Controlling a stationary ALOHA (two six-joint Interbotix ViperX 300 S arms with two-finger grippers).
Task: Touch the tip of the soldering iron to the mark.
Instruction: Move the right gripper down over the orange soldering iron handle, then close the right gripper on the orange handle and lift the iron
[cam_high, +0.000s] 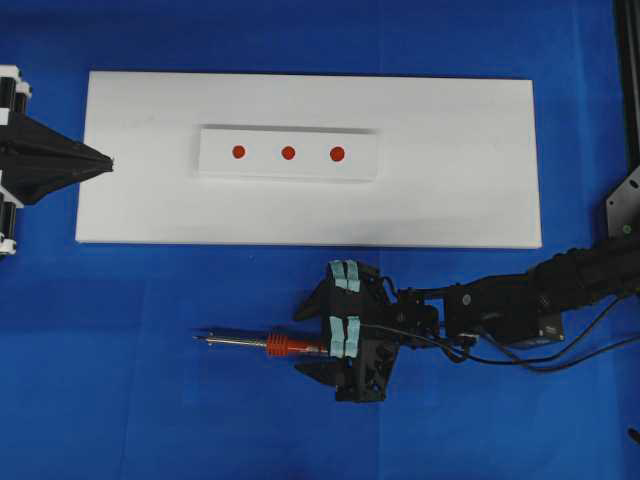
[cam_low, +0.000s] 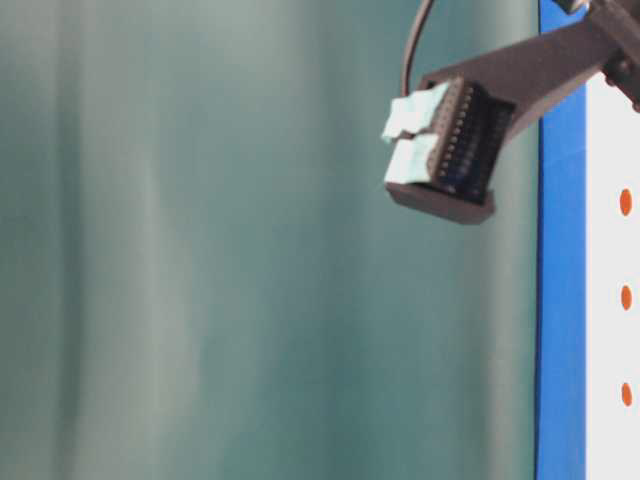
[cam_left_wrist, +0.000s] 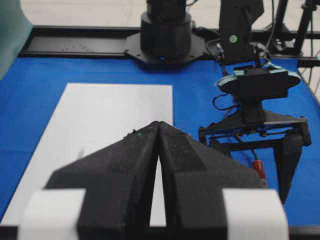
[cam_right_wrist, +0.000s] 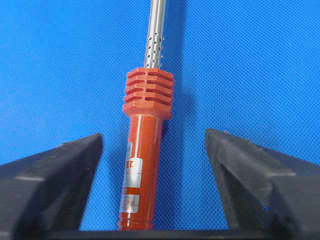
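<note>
White board (cam_high: 460, 170) on blue cloth (cam_high: 150, 380) — green backdrop (cam_low: 200, 250) behind.

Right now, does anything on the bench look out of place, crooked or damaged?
Nothing stands out. The soldering iron lies flat on the blue cloth, intact, between the open fingers of the right gripper. The white board sits square, and its raised strip carries three evenly spaced red marks.

My overhead camera looks straight down on the worktop (cam_high: 150, 400). My table-level view sits low beside it. Both wrist cameras look along their jaws; the right one closes on the soldering iron (cam_right_wrist: 145, 165).
</note>
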